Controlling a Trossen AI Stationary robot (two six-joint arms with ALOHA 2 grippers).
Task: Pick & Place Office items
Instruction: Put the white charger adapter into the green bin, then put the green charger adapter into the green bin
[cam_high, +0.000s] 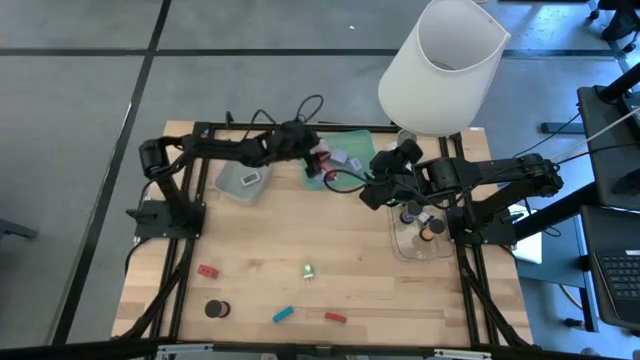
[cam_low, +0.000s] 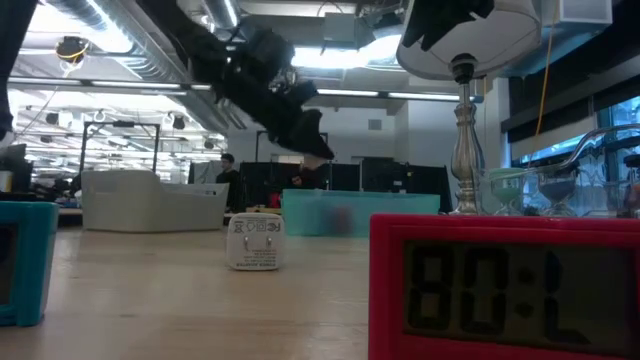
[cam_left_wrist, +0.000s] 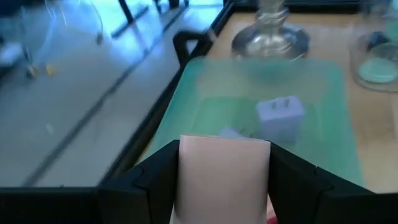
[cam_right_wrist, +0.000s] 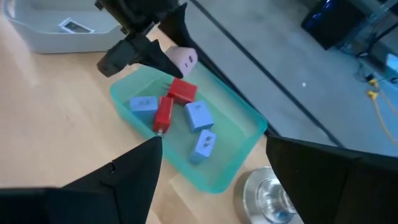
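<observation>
My left gripper (cam_left_wrist: 224, 171) is over the green tray's (cam_right_wrist: 239, 134) far-left end, shut on a pink block (cam_right_wrist: 185, 59). Two red (cam_right_wrist: 181, 91) and several lavender blocks (cam_right_wrist: 199, 116) lie flat in that tray. My right gripper (cam_right_wrist: 211, 180) hovers open just right of the tray (cam_high: 380, 188) and touches nothing. On the near half of the table lie a red block (cam_high: 207, 271), black cylinders (cam_high: 215, 309), a teal bar (cam_high: 283, 314), a red bar (cam_high: 335, 317) and a small pale green piece (cam_high: 309, 270). My left gripper pinches the pink block between its two fingers, one on each opposite side face (cam_left_wrist: 186, 180). The fingers slant downward from the table's left. The block is lifted clear above the green tray's floor (cam_left_wrist: 311, 93).
A grey tray (cam_high: 243, 182) sits left of the green one. A clear tray (cam_high: 420, 240) with black cylinders stands under my right arm. The lamp's white shade (cam_high: 440, 60) overhangs the far right corner and its metal base (cam_right_wrist: 267, 199) stands beside the green tray.
</observation>
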